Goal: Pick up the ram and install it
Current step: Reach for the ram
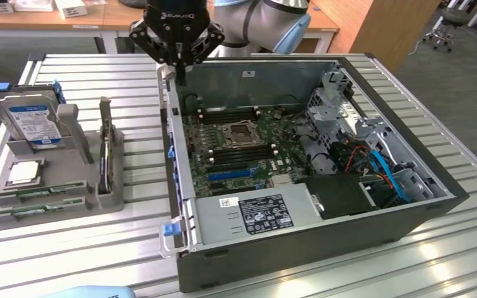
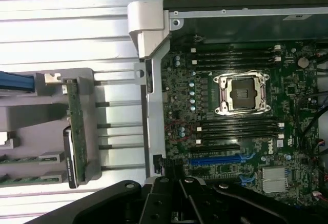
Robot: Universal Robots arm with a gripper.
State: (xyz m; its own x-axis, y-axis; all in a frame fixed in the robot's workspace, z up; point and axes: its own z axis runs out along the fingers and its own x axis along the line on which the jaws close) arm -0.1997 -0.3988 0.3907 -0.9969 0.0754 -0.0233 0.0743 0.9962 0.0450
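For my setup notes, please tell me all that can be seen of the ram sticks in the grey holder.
The ram sticks are two long, narrow green boards. They rest side by side, each in its own slot, at the near end of the grey holder, to the exterior view's left of the open computer case. The silver processor chip sits just behind them. The shut claw hangs far from them, touching neither.

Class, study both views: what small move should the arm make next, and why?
Probably swing the pincer toward the exterior view's left: it hangs shut and empty over the case wall, while the ram lies in the grey holder.
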